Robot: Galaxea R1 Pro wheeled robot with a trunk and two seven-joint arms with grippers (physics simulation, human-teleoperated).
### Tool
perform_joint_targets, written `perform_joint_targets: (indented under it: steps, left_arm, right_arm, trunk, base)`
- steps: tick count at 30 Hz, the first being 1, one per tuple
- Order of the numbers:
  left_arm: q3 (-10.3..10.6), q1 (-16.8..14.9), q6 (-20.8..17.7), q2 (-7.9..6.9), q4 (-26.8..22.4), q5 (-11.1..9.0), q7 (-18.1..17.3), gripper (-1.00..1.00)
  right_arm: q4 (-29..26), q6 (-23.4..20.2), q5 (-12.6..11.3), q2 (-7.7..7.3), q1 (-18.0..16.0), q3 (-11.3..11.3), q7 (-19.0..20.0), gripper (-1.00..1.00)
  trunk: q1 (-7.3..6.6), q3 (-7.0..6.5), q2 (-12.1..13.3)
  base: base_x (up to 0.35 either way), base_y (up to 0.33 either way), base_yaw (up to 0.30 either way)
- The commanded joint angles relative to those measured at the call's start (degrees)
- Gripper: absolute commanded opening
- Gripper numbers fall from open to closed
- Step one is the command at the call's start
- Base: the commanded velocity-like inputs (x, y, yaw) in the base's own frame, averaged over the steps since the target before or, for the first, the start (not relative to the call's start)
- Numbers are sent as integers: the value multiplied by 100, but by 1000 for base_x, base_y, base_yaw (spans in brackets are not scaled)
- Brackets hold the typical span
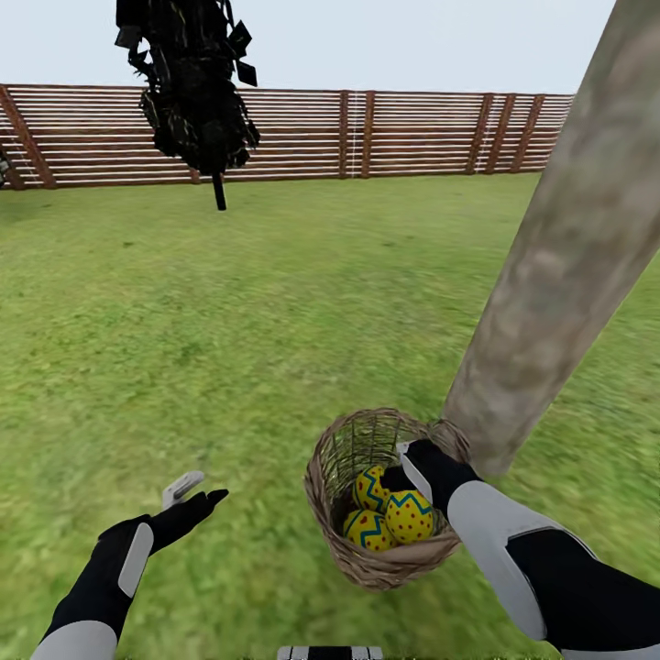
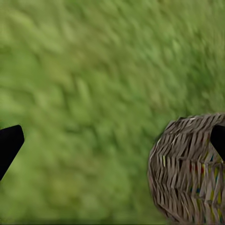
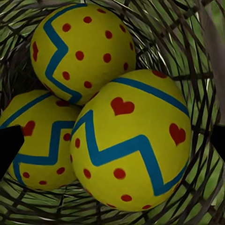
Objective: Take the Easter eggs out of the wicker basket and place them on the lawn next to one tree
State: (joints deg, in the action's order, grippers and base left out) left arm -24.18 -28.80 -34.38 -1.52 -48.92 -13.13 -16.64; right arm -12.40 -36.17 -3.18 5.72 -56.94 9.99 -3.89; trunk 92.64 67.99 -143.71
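The wicker basket stands on the lawn at the foot of the thick pale tree. Three yellow Easter eggs lie inside it: one at the back, one at the front right, one at the front left. My right gripper reaches down into the basket, open. In the right wrist view its dark fingertips flank all three eggs, at the left and right edges. My left gripper hovers open over grass, left of the basket.
A brown slat fence closes the far side of the garden. A dark thin-trunked tree stands at the back left. Open grass stretches ahead and to the left of the basket.
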Motion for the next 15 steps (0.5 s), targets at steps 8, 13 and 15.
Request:
perform_joint_targets:
  steps: [8, 13, 15]
  left_arm:
    - [-16, -3, -43, 2, -4, -23, -15, 100]
    - [-16, -4, -43, 2, -4, -24, -15, 100]
    - [-16, -3, -43, 2, -4, -24, -15, 100]
  right_arm:
    - [-8, -13, -34, 0, -2, 29, -60, 100]
    - [-8, -13, -34, 0, -2, 29, -84, 100]
    - [-8, -13, -35, 0, -2, 29, -94, 100]
  trunk:
    - [17, 160, -12]
    - [17, 160, -12]
    - [17, 160, -12]
  base:
    - [0, 0, 0]
    - [0, 0, 0]
    - [0, 0, 0]
